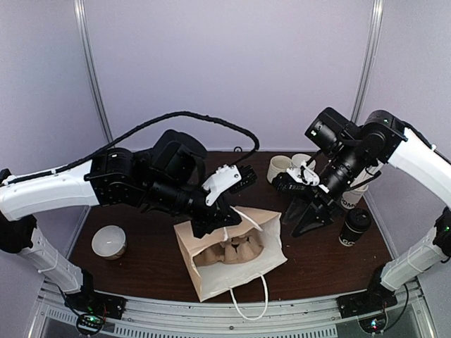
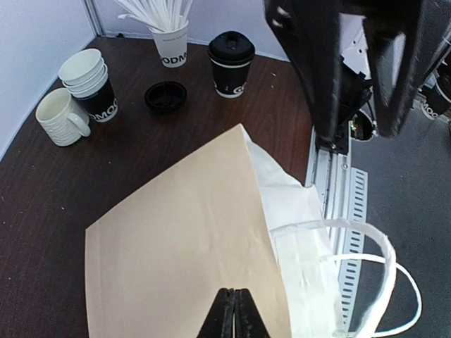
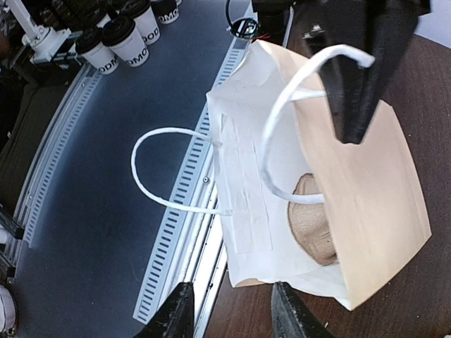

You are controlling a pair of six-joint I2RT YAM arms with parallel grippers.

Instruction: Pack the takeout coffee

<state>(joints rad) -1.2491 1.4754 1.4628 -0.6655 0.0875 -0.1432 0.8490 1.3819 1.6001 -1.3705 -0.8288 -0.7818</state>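
Bag [image 1: 206, 279] lies open, left gripper [image 1: 215, 224] pinching its upper wall; coffee [image 1: 354, 227] stands upright just right of the spread, empty right gripper [image 1: 304, 225], the nearer arm.

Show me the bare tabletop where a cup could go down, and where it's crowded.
Bare wood lies between the white bowl and the paper bag, and toward the front between the bag and the takeout coffee. The back right corner is crowded: stacked cups, mug, loose lid, stick cup.
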